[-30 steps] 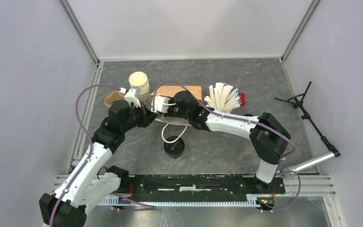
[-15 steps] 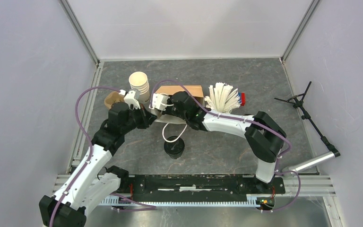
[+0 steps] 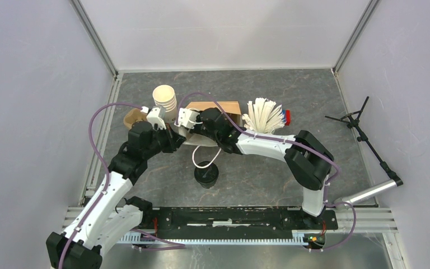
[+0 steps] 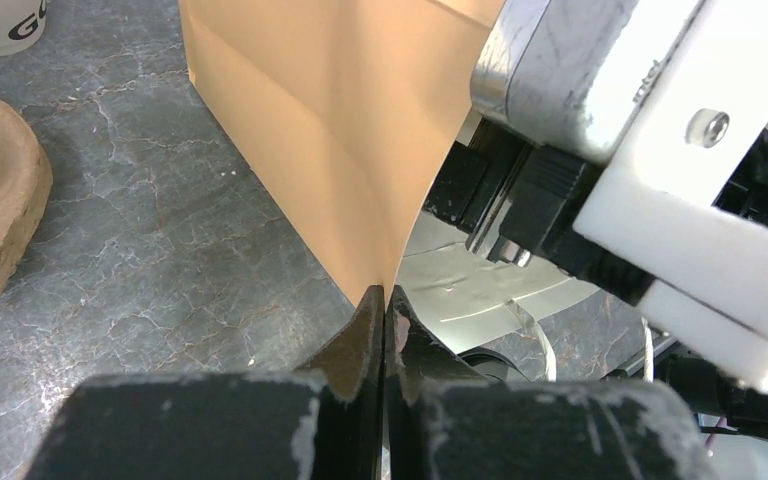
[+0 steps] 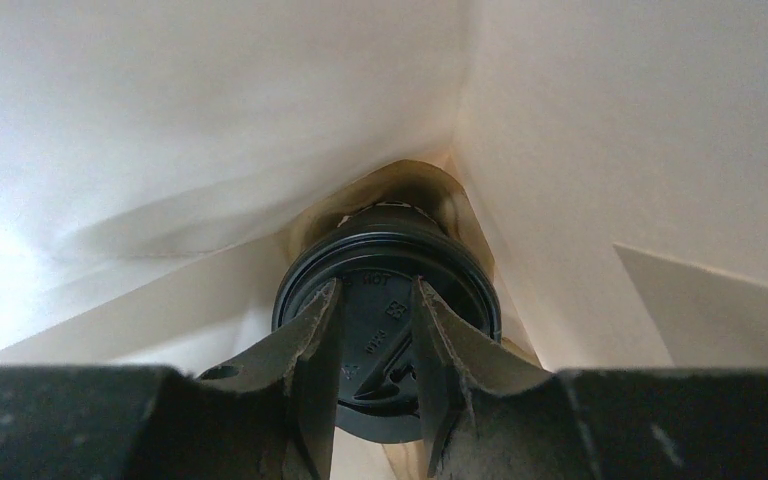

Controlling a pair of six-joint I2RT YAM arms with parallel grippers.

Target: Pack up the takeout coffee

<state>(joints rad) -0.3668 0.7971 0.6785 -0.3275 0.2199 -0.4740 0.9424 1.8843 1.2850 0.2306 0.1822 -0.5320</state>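
The brown paper bag (image 3: 219,106) lies at the table's back middle, its white handle loop (image 3: 202,163) hanging toward me. My left gripper (image 4: 385,292) is shut on the bag's tan edge (image 4: 340,130); in the top view it sits at the bag's left (image 3: 173,138). My right gripper (image 5: 375,285) is deep inside the bag. Its jaws are narrowly apart, just in front of the black lid (image 5: 375,335) of one coffee cup, whose body is hidden. The second lidded cup (image 3: 206,176) stands on the table in front of the bag.
A stack of lidless cream cups (image 3: 164,97) and a brown pulp holder (image 3: 132,117) stand left of the bag. A cup of white sticks (image 3: 264,115) stands right of it. A small black tripod (image 3: 364,130) lies at the right wall.
My right wrist has moved left and farther into the bag. The left gripper has kept hold of the bag edge, shifting slightly.
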